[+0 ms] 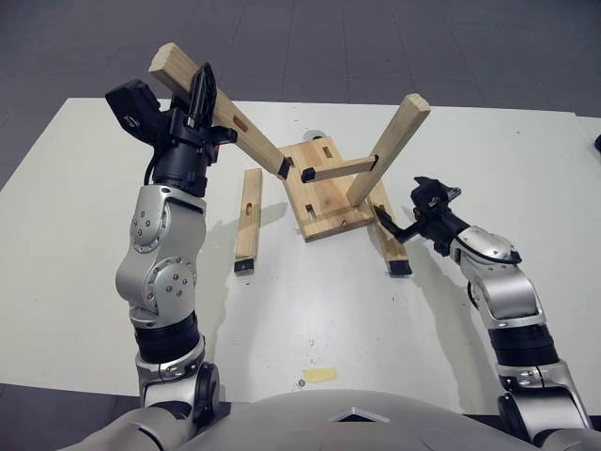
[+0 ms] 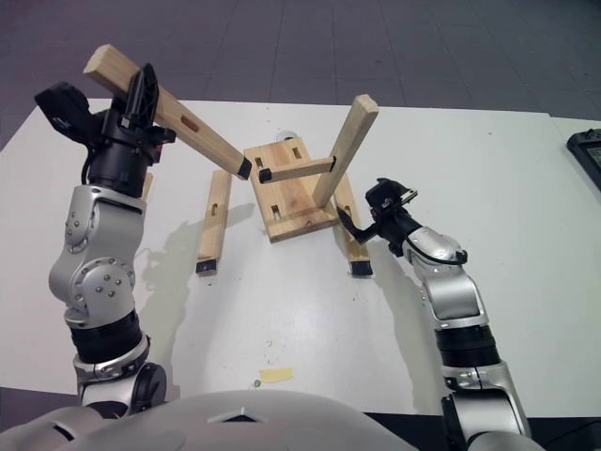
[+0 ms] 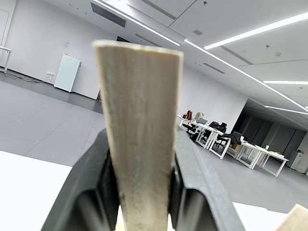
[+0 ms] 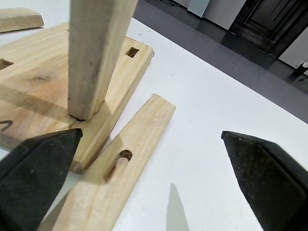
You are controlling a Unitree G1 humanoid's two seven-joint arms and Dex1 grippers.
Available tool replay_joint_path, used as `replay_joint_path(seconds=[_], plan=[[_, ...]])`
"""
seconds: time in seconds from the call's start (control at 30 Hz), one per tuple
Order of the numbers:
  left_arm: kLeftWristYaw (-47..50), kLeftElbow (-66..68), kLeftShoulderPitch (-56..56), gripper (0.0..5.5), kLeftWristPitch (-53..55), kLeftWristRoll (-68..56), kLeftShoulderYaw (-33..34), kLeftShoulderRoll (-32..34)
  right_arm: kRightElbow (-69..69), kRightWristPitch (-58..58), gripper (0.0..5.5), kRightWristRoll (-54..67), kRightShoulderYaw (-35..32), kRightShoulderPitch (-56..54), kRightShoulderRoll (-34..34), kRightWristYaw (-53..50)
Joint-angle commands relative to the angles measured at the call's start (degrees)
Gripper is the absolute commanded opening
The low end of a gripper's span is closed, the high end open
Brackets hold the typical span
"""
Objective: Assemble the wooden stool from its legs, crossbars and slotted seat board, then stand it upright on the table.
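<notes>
Dark fingers (image 3: 94,192) of the left gripper (image 1: 202,92) are clenched on a wooden leg (image 1: 239,122), one finger pressed to each flat side; that leg is held off the surface (image 1: 94,169) at a slant, its bare end raised to the far left and its dark-capped end down near the far left corner of the seat board (image 1: 324,211); whether cap and board touch cannot be told; the right gripper (image 1: 402,202) has its fingers spread wide and released, low over the surface at the board's right side, with a second leg (image 4: 139,139) lying flat between them, its slot facing up, just beside the board's edge; the seat board lies flat in the middle of the surface with its slots upward; a standing leg (image 1: 390,150) is set into the board near its right corner and tilts up and away to the right; a crossbar (image 1: 338,170) sticks out from this leg toward the left, above the board, its dark tip close to the held leg's cap; a loose leg (image 1: 248,218) lies flat on the surface left of the board, apart from it; a small yellow note (image 1: 319,374) lies near the surface's front edge.
</notes>
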Motion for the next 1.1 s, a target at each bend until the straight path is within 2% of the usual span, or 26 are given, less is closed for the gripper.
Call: replay_joint_path(seconds=[0.03,0.4,0.83,1.1], plan=[[0.1,-0.1,-1.1,1.03,0.4,1.1,-0.2,-0.2,2.3,3.3,5.40,-3.8,1.8,-0.2,-0.4,-1.6],[0.0,0.5,-1.2,1.03,0.9,1.8,-0.4,-0.7,7.7,3.4,5.40,-7.4,-1.0,-4.2,-2.3,-4.7],[-0.2,-0.9,0.5,1.03,4.1,0.8,-3.5,-2.2,17.2,-3.0,5.40,-14.1,6.0,-11.9,3.3,-7.2],[1.6,-2.6,3.4,1.03,7.1,0.3,-3.1,-3.4,9.8,0.6,5.40,-12.1,6.8,-8.4,3.7,-2.1]])
